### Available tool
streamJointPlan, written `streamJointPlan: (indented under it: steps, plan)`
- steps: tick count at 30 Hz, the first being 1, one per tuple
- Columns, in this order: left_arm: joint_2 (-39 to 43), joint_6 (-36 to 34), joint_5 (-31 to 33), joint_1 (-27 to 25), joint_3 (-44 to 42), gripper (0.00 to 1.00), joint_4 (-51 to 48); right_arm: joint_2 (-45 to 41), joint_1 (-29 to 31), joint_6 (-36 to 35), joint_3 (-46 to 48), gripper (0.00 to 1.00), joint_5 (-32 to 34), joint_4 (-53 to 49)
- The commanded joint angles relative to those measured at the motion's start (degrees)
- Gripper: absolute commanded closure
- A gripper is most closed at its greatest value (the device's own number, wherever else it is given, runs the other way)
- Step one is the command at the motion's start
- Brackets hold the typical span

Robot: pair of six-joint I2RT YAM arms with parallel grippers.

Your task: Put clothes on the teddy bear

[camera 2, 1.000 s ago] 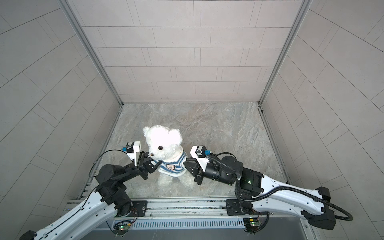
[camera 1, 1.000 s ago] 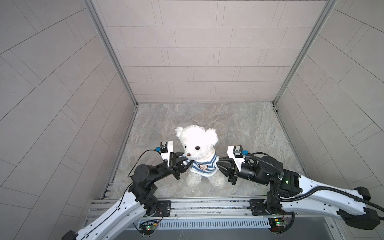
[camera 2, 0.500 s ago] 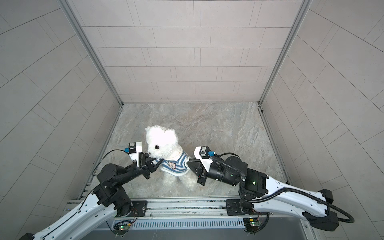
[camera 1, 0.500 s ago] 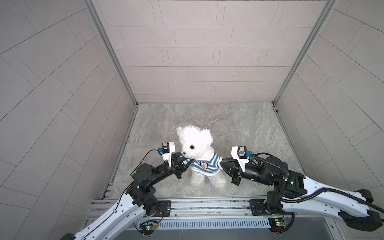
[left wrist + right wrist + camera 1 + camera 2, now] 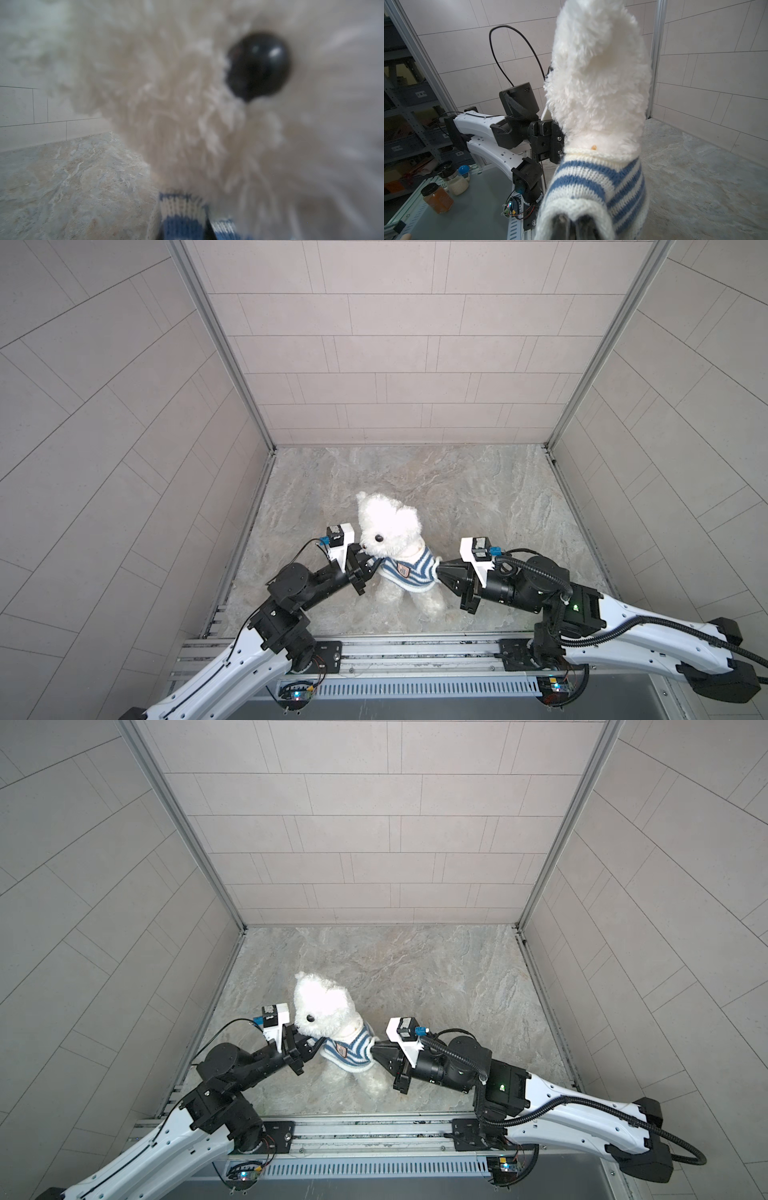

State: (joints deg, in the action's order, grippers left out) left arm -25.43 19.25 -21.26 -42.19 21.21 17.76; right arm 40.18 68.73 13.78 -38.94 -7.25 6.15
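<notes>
Your right claw (image 5: 437, 571) is clamped on a sleeve of the shirt (image 5: 405, 572), likely stretching it down the teddy bear (image 5: 388, 526), which stands upright on the floor (image 5: 478, 497) between both arms; whether your left claw (image 5: 373, 565) opposite grips, I cannot tell.

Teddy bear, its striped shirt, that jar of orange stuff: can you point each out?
teddy bear (image 5: 388, 522): in a top view, on its fluffy head.
striped shirt (image 5: 417, 574): in a top view, on the chest stripes beside the badge.
jar (image 5: 438, 200): in the right wrist view, on its amber body.

A robotics lab: tiled test cell (image 5: 395, 364), storage shelving (image 5: 409, 95) alongside.
</notes>
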Motion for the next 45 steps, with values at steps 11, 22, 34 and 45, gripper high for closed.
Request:
streamJointPlan:
  steps: [11,22,34,45]
  plan:
    - [-1.22,3.48,8.89,-1.42,7.93,0.0,-22.57,2.47,0.71,9.59,5.65,1.0,30.09,9.09]
    - [-4.34,20.07,4.28,-8.58,0.04,0.31,-1.7,9.98,0.73,14.07,8.65,1.0,34.9,19.65]
    - [-17.95,24.34,11.07,-15.51,-1.26,0.52,14.09,12.98,0.86,16.26,11.08,1.0,34.23,27.06]
    - [-19.86,28.63,18.96,-15.58,-2.45,0.57,15.04,13.28,1.31,15.07,11.73,1.0,30.35,31.11]
